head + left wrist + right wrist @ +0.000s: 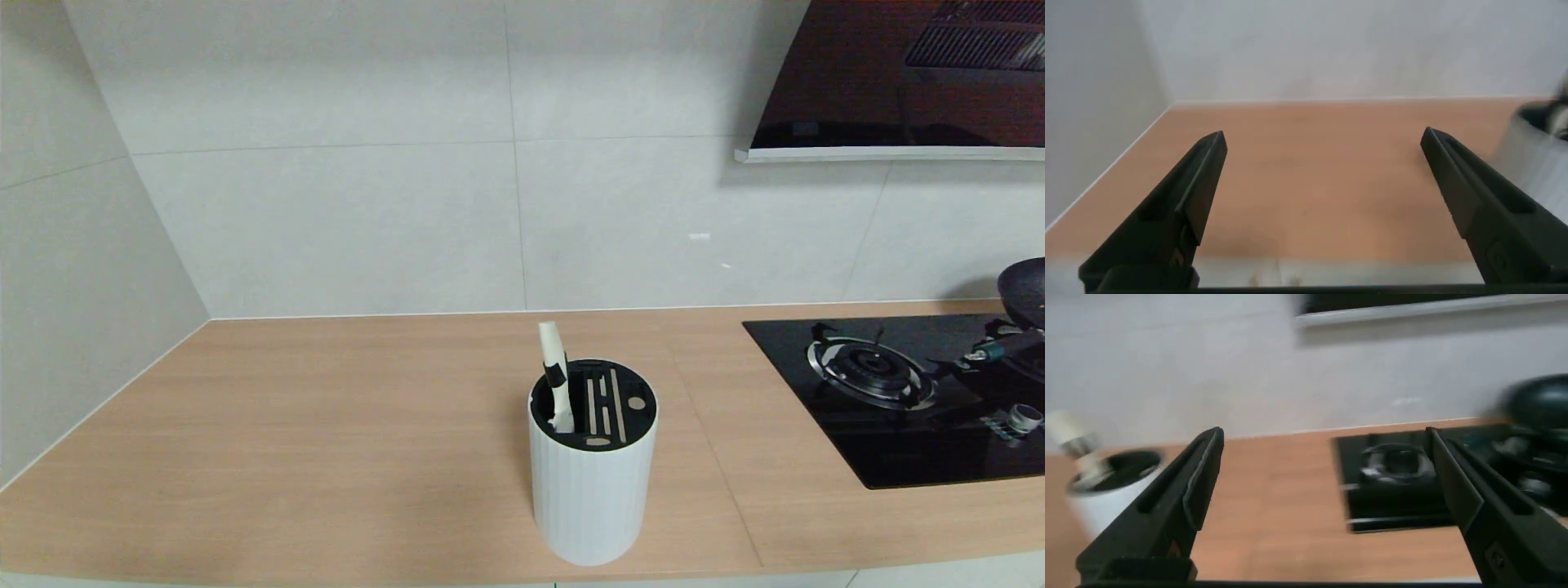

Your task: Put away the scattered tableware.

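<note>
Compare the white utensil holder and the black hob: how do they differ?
The utensil holder is a white ribbed cylinder standing upright; the hob is a black glossy slab lying flat. The utensil holder stands midway along the wooden counter, near its front; the hob is at the robot's right. The utensil holder carries one pale-handled utensil in its top; the hob bears a dark pan at its far right. Both rest on that counter.

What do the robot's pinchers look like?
The left gripper and the right gripper look the same. Each has two long black fingers with a dull, plastic-like surface. Every finger is wide at its base and narrows to a thin tip, like a wedge.
</note>
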`<state>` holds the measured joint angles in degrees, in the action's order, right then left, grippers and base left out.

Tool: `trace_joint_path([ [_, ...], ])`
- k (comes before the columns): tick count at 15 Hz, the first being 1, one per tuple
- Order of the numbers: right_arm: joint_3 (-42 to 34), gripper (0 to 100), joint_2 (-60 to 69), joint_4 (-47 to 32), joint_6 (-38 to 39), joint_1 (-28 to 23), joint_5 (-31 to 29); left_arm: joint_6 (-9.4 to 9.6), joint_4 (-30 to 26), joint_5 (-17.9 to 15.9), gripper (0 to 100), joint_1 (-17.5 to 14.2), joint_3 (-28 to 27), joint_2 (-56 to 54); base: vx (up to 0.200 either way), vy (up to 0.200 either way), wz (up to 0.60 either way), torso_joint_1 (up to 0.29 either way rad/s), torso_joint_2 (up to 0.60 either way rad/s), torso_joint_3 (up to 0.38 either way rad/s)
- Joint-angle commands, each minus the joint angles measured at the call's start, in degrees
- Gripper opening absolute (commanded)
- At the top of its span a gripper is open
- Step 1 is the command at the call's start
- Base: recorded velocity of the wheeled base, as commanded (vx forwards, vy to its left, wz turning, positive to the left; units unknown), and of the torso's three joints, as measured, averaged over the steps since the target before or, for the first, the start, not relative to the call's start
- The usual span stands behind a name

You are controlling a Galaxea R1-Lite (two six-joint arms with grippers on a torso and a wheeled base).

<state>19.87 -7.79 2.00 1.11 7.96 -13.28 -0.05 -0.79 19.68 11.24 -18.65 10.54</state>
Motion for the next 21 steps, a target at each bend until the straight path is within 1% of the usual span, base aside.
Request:
trace_joint_path([
  [1, -2.2, 100, 3.1, 0.0, 0.0, -5.4, 0.6, -2.32, -1.0, -0.1, 100, -6.7, 0.5, -5.0, 0.0, 0.0, 0.0, 0.0, 0.0, 0.0],
  [2, -4.8, 100, 7.3, -0.5, -0.2, -8.0, 1.8, -2.32, -1.7, -0.9, 100, -10.7, 4.3, -9.1, 0.0, 0.0, 0.0, 0.0, 0.0, 0.0],
  [3, -6.0, 100, 7.8, -0.8, -0.1, -8.1, 2.6, -1.88, -2.3, -1.6, 100, -11.4, 6.8, -10.5, 0.0, 0.0, 0.0, 0.0, 0.0, 0.0],
  [4, -8.8, 100, 7.8, -0.3, 0.4, -8.1, 2.0, -2.06, -1.1, -1.7, 100, -11.4, 11.1, -10.5, 0.0, 0.0, 0.0, 0.0, 0.0, 0.0],
  [5, -11.3, 100, 7.8, 0.2, 0.5, -8.1, 1.6, -2.24, 0.4, -2.8, 100, -11.4, 14.1, -10.5, 0.0, 0.0, 0.0, 0.0, 0.0, 0.0],
  [6, -13.9, 100, 7.8, 1.5, 0.2, -8.1, 1.7, -2.24, 2.0, -5.8, 100, -11.4, 17.8, -10.5, 0.0, 0.0, 0.0, 0.0, 0.0, 0.0],
  [7, -16.7, 100, 7.8, 3.1, 0.0, -8.1, 2.1, -3.03, 3.2, -8.9, 100, -11.4, 18.7, -10.5, 0.0, 0.0, 0.0, 0.0, 0.0, 0.0],
  [8, -19.9, 100, 7.8, 3.4, -0.1, -8.1, 3.0, -4.61, 3.0, -11.6, 100, -11.4, 18.7, -10.5, 0.0, 0.0, 0.0, 0.0, 0.0, 0.0],
  [9, -19.9, 100, 7.8, 2.4, -0.1, -8.1, 3.6, -4.61, 3.0, -12.6, 100, -11.4, 18.7, -10.5, 0.0, 0.0, 0.0, 0.0, 0.0, 0.0],
  [10, -19.8, 100, 7.8, -0.5, 0.3, -8.1, 4.1, -3.91, 2.9, -14.7, 100, -11.4, 18.7, -10.5, 0.0, 0.0, 0.0, 0.0, 0.0, 0.0],
  [11, -19.9, 100, 7.8, 0.3, 0.8, -8.1, 4.2, -2.32, 2.6, -17.7, 100, -11.3, 18.7, -10.5, 0.0, 0.0, 0.0, 0.0, 0.0, 0.0],
  [12, -19.9, 100, 7.8, 0.3, 0.8, -8.1, 4.4, -0.13, 1.8, -18.2, 100, -11.3, 18.7, -10.5, 0.0, 0.0, 0.0, 0.0, 0.0, 0.0],
  [13, -19.9, 100, 7.8, 0.3, 0.6, -8.1, 4.6, 1.46, 0.8, -18.9, 100, -11.3, 18.7, -10.5, 0.0, 0.0, 0.0, 0.0, 0.0, 0.0],
  [14, -19.9, 100, 7.8, 0.2, 0.6, -8.1, 7.5, 3.83, 0.5, -20.3, 100, -11.3, 18.7, -10.5, 0.0, 0.0, 0.0, 0.0, 0.0, 0.0],
  [15, -19.9, 100, 7.7, -1.3, 0.3, -8.1, 10.8, 3.65, 0.5, -20.5, 100, -11.3, 18.7, -10.5, 0.0, 0.0, 0.0, 0.0, 0.0, 0.0],
  [16, -19.7, 100, 7.7, -3.1, -1.8, -8.1, 11.8, 3.12, 0.4, -20.4, 100, -11.3, 18.7, -10.5, 0.0, 0.0, 0.0, 0.0, 0.0, 0.0],
  [18, -19.8, 100, 7.6, -2.3, -2.7, -8.1, 12.2, 2.42, 0.4, -20.4, 100, -11.3, 18.7, -10.5, 0.0, 0.0, 0.0, 0.0, 0.0, 0.0],
  [21, -19.8, 100, 7.6, -2.3, -2.5, -8.1, 12.2, 2.42, 0.4, -20.4, 100, -11.3, 18.7, -10.5, 0.0, 0.0, 0.0, 0.0, 0.0, 0.0],
])
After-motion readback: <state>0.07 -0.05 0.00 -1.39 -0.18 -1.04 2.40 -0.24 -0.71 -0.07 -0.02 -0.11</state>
